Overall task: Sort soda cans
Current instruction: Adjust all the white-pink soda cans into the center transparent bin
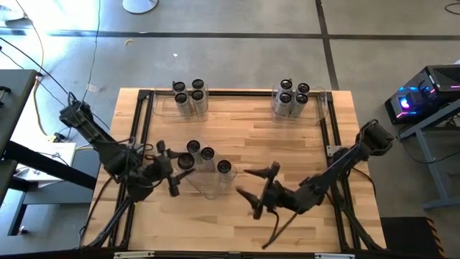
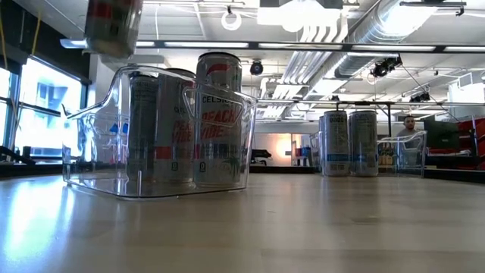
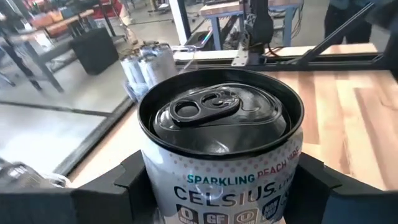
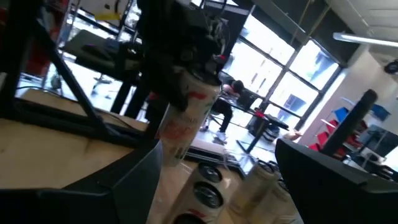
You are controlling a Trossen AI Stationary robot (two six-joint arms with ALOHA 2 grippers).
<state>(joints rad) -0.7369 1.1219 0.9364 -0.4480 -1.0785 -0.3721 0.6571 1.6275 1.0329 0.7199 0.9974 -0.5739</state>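
Note:
My left gripper (image 1: 180,167) is shut on one soda can (image 1: 185,162), a white and silver can with a dark top. It hangs high in the low view (image 2: 114,26), over the near clear bin (image 1: 208,185). Three more cans (image 1: 208,153) stand upright in that bin. The left wrist view shows the held can's top and pull tab (image 3: 205,106). My right gripper (image 1: 253,187) is open over bare table, right of the near bin. In its wrist view its own fingers (image 4: 134,180) frame the left arm and the held can (image 4: 186,115). My left gripper pinches the can between its two fingers by the upper side wall (image 3: 155,180), just under the top rim, one finger (image 3: 127,183) on each side. The fingers come from the table's left, slanting down. The can is upright and lifted clear above the near bin.
Two more clear bins sit at the far edge, each holding several upright cans: far left (image 1: 190,97) and far right (image 1: 291,97). A black frame (image 1: 237,91) runs round the table. Bare wood (image 1: 287,144) lies between the near and far bins.

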